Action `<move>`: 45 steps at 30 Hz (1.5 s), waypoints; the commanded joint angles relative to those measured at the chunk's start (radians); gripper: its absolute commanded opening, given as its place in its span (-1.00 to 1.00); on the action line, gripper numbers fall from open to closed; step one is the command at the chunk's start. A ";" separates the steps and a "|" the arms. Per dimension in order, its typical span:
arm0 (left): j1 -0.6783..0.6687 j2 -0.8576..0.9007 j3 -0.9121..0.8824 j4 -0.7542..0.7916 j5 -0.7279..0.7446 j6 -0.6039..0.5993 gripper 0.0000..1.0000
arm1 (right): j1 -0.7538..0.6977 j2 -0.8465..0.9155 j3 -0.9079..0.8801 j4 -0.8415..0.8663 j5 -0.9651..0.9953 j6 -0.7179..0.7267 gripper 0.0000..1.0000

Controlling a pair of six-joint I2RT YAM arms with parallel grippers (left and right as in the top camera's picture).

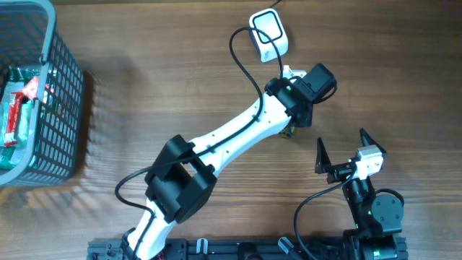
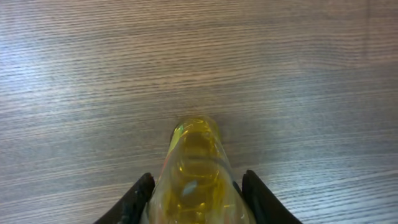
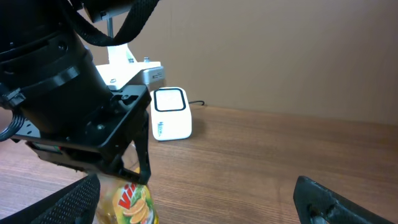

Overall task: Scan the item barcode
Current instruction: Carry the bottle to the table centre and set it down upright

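A clear bottle [image 2: 198,174] of yellow drink with a fruit label [image 3: 132,205] hangs in my left gripper above the wooden table, mostly hidden under the left wrist in the overhead view. My left gripper [image 2: 198,200] straddles it from above; its black fingers [image 2: 138,198] flank the bottle with no gap on either side, so the jaws look closed around it. The white barcode scanner [image 1: 268,32] stands at the back of the table, behind the bottle [image 3: 171,114]. My right gripper [image 1: 341,137] is open and empty near the front right, facing the bottle.
A grey wire basket [image 1: 65,94] at the far left holds packaged goods [image 1: 18,108]. A black cable [image 1: 242,58] runs across the left arm. Bare wood lies between the basket and the arms.
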 commanded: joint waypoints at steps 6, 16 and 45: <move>-0.031 0.004 0.014 -0.005 -0.016 -0.009 0.55 | 0.003 -0.006 -0.001 0.006 -0.014 -0.014 0.99; -0.036 -0.017 0.014 -0.064 0.066 -0.009 0.09 | 0.003 -0.006 -0.001 0.006 -0.014 -0.014 0.99; 0.016 -0.142 0.042 0.015 0.078 0.226 1.00 | 0.003 -0.006 -0.001 0.006 -0.014 -0.014 0.99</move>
